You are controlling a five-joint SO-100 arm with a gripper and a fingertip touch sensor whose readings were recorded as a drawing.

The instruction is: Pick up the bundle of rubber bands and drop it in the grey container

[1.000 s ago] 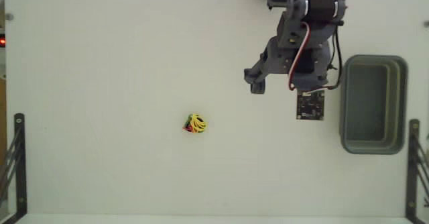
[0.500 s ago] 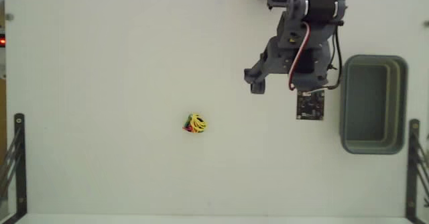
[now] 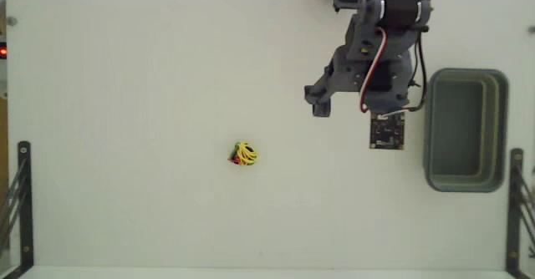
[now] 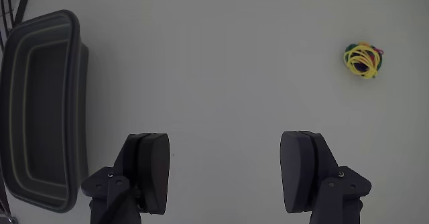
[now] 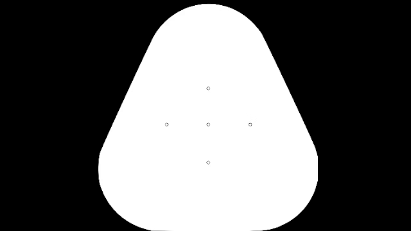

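White tabletop (image 3: 125, 62) fills the fixed view; the bundle of rubber bands (image 3: 243, 154) lies alone near its middle, well apart from the arm; the grey container (image 3: 504, 129) sits at the right edge, just beside a small black circuit board (image 3: 387, 130); in the wrist view the gripper (image 4: 226, 174) hangs above bare table, fingers spread wide, holding nothing; the bundle (image 4: 362, 60) shows at upper right, the container (image 4: 75, 110) at left.

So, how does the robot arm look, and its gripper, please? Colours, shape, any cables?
The arm is built of dark grey-blue plastic segments with black servo blocks. A red and white cable loops along it, with a black one beside it. A small black square circuit board hangs at its end. The gripper has two broad, flat, rounded dark fingers.
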